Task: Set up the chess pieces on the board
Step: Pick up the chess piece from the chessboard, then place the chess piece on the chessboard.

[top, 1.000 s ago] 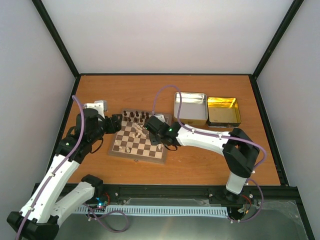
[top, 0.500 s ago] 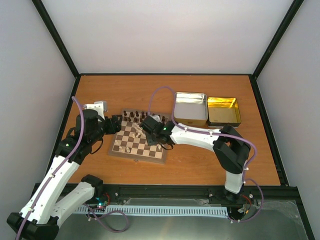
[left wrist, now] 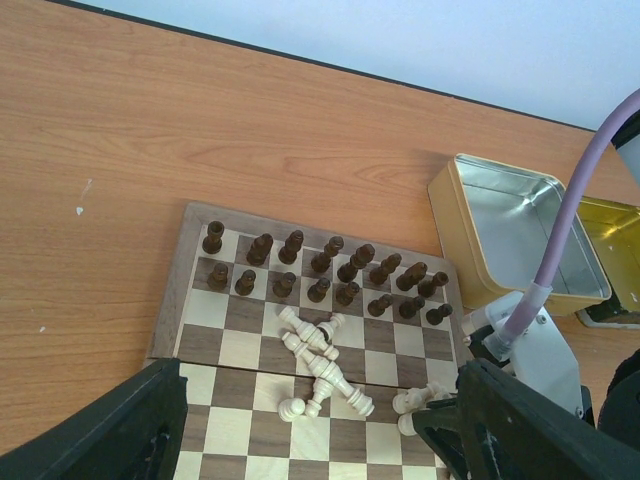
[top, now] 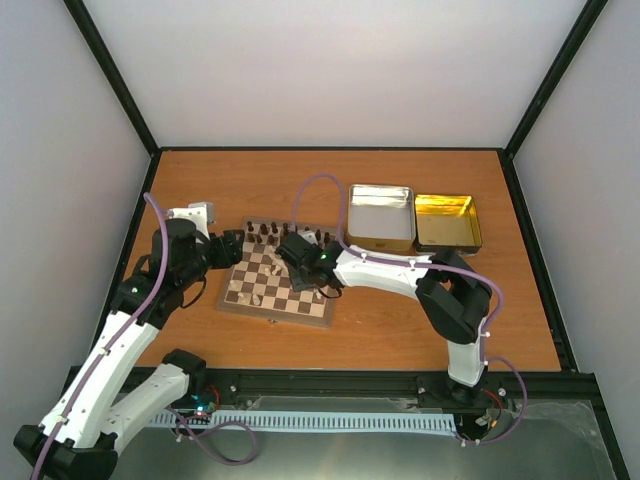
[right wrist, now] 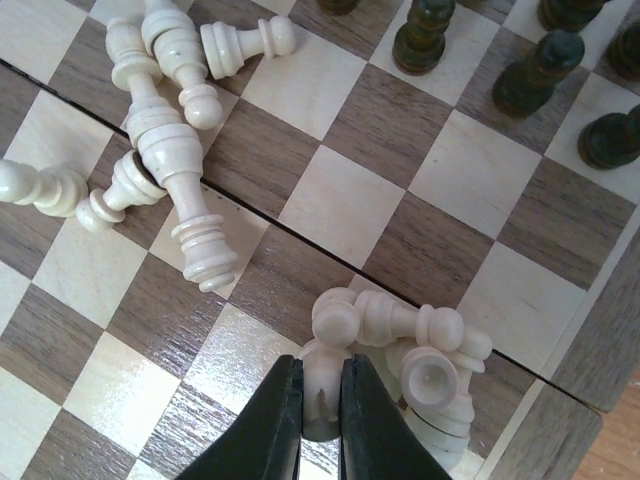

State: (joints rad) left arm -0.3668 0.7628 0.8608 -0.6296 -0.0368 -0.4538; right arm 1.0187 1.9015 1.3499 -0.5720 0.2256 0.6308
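Pale chess piece (right wrist: 322,370) | pinched tight in right end effector (right wrist: 321,395) | near board (right wrist: 450,170) edge

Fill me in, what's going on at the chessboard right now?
The right gripper is closed on one pale piece from a small toppled cluster near the right edge of the board. The dark pieces already stand in two rows along the far side. More pale pieces lie in a heap mid-board. The left gripper hangs open by the board's left edge, holding nothing.
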